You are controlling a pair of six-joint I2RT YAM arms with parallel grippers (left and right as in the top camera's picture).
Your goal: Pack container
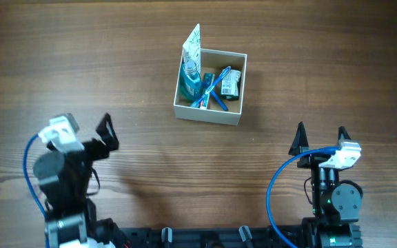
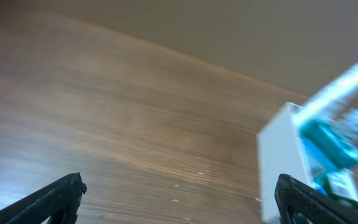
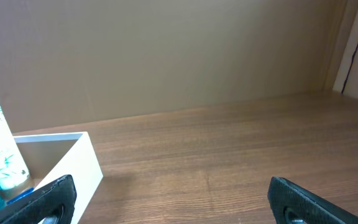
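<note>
The container (image 1: 208, 114), a square white-walled box with a tan inside, sits on the wooden table at centre back. It holds a white tube (image 1: 192, 47) standing upright, a teal bottle (image 1: 190, 79), blue toothbrushes (image 1: 210, 89) and a small green packet (image 1: 230, 83). It also shows blurred in the left wrist view (image 2: 278, 155) and at the left of the right wrist view (image 3: 86, 165). My left gripper (image 1: 106, 134) is open and empty at the front left. My right gripper (image 1: 320, 140) is open and empty at the front right.
A tan wall (image 3: 166, 56) rises behind the table. Blue cables (image 1: 278, 186) loop by both arm bases at the front edge.
</note>
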